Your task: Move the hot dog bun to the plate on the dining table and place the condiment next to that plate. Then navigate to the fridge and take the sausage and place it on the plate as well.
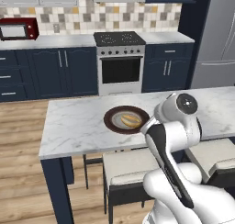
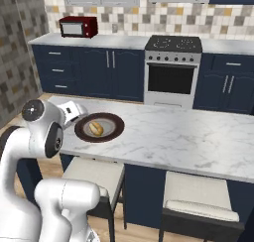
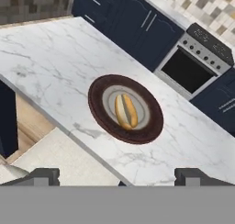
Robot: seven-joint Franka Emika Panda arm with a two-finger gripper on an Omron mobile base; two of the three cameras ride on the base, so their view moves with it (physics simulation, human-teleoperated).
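Hot dog bun [image 3: 125, 111] on plate [image 3: 98, 113]; end effector [image 3: 117, 176] open above.

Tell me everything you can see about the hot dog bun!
The hot dog bun is a small oblong roll, tan-orange with a paler stripe along its top. It looks soft, like bread. It lies flat in the lighter middle of the plate, a round plate with a dark brown rim, on the marble dining table. Nothing else touches it.

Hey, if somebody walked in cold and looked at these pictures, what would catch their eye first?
Probably the hot dog bun lying in the middle of the brown-rimmed plate, which sits near the front edge of the dining table. Next, the open gripper above that edge, holding nothing, and the red microwave on the back counter.
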